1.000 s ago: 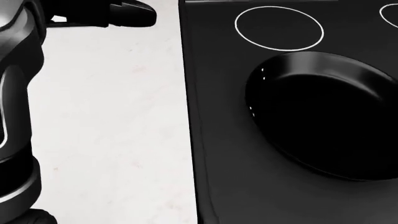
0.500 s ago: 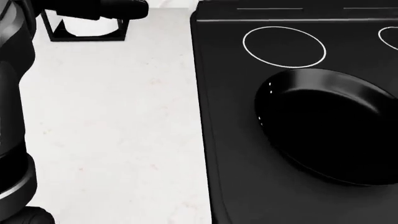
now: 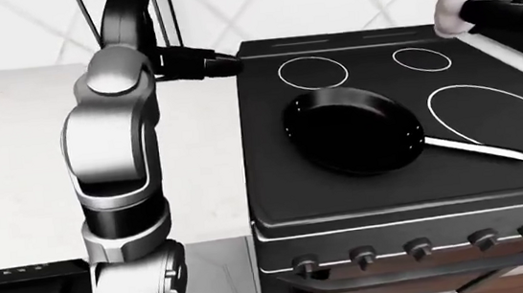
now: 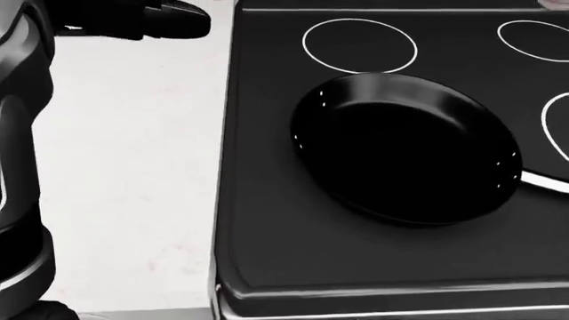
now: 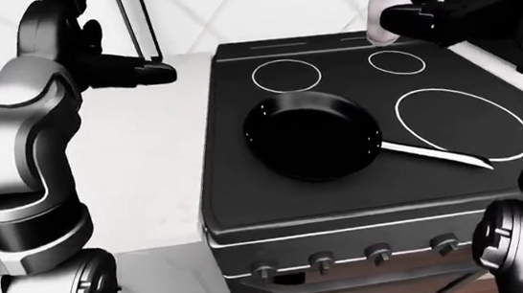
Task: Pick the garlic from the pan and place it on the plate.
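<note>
Garlic (image 5: 382, 11) pinched in right hand (image 5: 410, 17), up high at top right of right-eye view, above far burner rings. Fingers (image 5: 422, 10) wrapped round pale bulb. Pan (image 5: 311, 135) sits on black stove (image 5: 344, 203), nothing seen inside, well apart from garlic. Left hand (image 5: 143, 73) raised over white table (image 4: 133, 167); spread or pressed together, cannot tell.
</note>
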Controlling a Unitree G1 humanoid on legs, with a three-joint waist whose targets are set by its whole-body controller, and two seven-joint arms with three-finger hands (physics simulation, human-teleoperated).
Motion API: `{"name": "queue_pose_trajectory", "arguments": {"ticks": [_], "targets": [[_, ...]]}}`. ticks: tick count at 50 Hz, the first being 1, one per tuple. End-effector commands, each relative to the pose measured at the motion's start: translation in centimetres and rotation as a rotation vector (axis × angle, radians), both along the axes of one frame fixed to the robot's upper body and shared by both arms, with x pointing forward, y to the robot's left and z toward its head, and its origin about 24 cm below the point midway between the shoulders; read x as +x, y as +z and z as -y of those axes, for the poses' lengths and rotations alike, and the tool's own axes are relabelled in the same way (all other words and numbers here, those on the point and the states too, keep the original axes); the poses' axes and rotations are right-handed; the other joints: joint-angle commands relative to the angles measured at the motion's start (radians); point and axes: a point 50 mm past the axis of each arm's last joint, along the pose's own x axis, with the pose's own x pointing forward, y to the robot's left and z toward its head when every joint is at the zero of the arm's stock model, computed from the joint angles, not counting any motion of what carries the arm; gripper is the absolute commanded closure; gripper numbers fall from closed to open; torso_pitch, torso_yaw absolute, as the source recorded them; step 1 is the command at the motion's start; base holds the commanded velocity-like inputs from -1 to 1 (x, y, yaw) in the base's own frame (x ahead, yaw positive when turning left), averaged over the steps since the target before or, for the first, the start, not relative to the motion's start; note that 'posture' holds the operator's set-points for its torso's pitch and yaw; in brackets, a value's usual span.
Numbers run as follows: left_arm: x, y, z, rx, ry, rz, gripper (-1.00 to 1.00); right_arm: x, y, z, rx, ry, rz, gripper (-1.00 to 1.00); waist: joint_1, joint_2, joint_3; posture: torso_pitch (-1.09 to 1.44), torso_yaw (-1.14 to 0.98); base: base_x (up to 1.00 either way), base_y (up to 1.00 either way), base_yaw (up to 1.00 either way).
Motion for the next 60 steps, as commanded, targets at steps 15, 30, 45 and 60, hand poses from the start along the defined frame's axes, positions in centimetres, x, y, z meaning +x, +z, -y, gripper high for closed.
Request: {"name": "queue_pose_trajectory", "arguments": {"ticks": [15,30,45,60], "targets": [[-1.12,2.52,0.44,0.01,-0.027,0.117,-1.0,-1.2,1.93,0.29,-0.016,-0.028,0.107,1.0,-0.001,-0.066,0.001,0.0,0.0,0.0,-0.28,0.0],[-1.08,2.54,0.49,0.012,-0.027,0.118,-1.0,-1.11,1.92,0.32,-0.019,-0.024,0.102,1.0,-0.01,-0.04,-0.017,0.0,0.0,0.0,-0.31,0.0],[-1.06,2.54,0.61,0.013,-0.029,0.119,-1.0,-1.18,1.93,0.37,-0.022,-0.023,0.099,1.0,0.004,-0.036,-0.004,0.0,0.0,0.0,-0.33,0.0],[-1.18,2.86,0.84,0.017,-0.031,0.122,-1.0,-1.31,2.09,0.28,-0.027,-0.019,0.097,1.0,-0.002,-0.122,-0.027,0.0,0.0,0.0,-0.37,0.0]]}}
